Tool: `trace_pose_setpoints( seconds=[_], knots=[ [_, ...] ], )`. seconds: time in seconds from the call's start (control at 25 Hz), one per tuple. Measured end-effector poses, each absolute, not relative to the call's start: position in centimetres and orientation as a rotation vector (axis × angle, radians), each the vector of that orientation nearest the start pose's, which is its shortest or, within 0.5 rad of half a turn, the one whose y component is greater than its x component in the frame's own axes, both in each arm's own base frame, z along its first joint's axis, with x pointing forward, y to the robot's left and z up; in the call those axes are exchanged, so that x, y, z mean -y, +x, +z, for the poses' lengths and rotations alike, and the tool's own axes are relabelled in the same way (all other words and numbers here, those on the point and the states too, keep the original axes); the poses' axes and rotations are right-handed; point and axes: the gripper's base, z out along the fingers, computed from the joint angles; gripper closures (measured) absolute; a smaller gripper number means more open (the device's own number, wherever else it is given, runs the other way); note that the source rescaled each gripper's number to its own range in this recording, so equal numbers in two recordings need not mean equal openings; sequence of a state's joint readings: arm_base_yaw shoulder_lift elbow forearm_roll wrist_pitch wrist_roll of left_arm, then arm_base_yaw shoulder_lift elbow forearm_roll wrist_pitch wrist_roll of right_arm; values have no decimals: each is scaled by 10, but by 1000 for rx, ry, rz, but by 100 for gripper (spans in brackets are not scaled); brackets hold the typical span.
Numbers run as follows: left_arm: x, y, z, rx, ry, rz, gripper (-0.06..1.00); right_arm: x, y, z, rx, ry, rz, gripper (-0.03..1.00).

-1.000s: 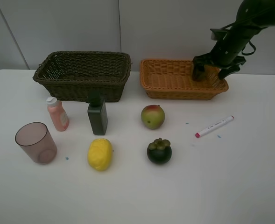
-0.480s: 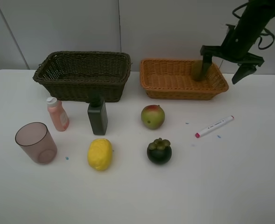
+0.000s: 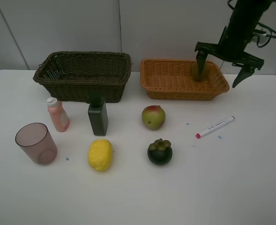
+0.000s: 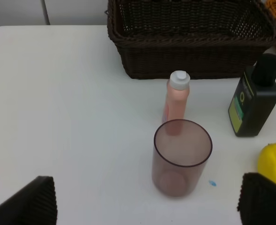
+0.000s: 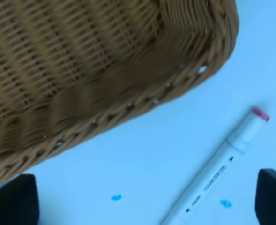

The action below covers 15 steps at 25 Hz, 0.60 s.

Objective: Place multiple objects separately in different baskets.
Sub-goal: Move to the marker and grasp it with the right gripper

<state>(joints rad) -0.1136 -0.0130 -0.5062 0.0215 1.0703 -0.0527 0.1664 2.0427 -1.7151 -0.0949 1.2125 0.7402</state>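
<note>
1. My right gripper (image 3: 224,67) hangs over the right end of the orange-tan basket (image 3: 175,93), jaws spread wide with nothing between them.
2. A brownish kiwi (image 3: 195,71) lies inside that basket at its right end, partly hidden behind one finger.
3. The white marker (image 3: 215,126) lies flat on the table (image 3: 241,178) in front of that basket, not touching it. My right wrist view shows it near the basket's corner.
4. My left gripper (image 4: 149,200) is outside the high view. Its wrist camera shows the jaws wide apart and holding nothing, with the tinted cup (image 4: 182,157) upright ahead of them and the pink bottle (image 4: 176,101) right behind the cup.
5. The dark green bottle (image 3: 98,117) stands just in front of the front wall of the dark basket (image 3: 63,89), with the pink bottle to its left.
6. The apple (image 3: 153,117) and the mangosteen (image 3: 160,152) sit mid-table, and the lemon (image 3: 100,154) lies in front of the dark green bottle. None of them touch.
</note>
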Motion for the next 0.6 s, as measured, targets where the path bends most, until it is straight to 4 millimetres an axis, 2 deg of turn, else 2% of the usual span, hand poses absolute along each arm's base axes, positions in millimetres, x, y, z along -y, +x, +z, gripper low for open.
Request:
trace_pose_setpoints(
  seconds=[0.32,0.6],
  knots=[
    [-3,-8,278,-2034,61,-79,-6,-61,390,184,-2994,968,-160,-3],
    [-3,-8,278,-2034,61,-79,-6,-58,379,146,-2945,1051,-6,-3]
  ],
)
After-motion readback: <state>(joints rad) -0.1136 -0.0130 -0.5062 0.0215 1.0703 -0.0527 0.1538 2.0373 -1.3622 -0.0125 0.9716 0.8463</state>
